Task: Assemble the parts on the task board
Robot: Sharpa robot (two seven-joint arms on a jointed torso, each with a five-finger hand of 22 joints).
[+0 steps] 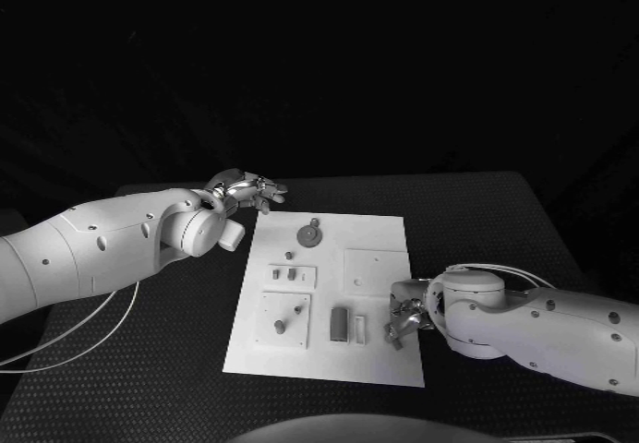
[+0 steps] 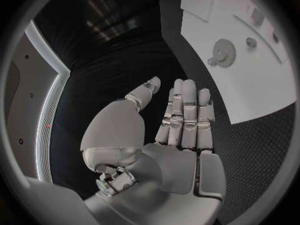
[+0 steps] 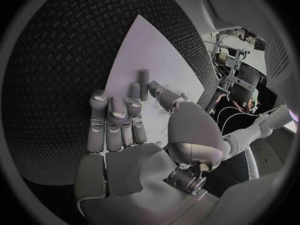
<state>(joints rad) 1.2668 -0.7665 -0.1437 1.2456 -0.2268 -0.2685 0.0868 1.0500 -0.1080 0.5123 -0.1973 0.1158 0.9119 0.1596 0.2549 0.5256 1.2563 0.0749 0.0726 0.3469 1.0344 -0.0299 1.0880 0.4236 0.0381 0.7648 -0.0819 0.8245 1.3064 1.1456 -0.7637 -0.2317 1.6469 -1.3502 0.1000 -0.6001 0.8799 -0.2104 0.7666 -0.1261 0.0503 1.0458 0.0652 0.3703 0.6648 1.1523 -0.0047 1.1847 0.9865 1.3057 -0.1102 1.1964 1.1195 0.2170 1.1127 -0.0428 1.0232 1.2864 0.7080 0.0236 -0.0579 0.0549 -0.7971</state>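
two hands: left hand [image 1: 247, 192] released beyond the board [image 1: 379, 369], right hand [image 1: 403, 318] fingers grasping a part [image 3: 143, 84].

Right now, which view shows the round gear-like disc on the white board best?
The head view: the round disc lies flat near the far edge of the white board, with the other parts around it for context. The left wrist view also shows it, but bent by the fisheye. I cannot pick it out in the right wrist view.
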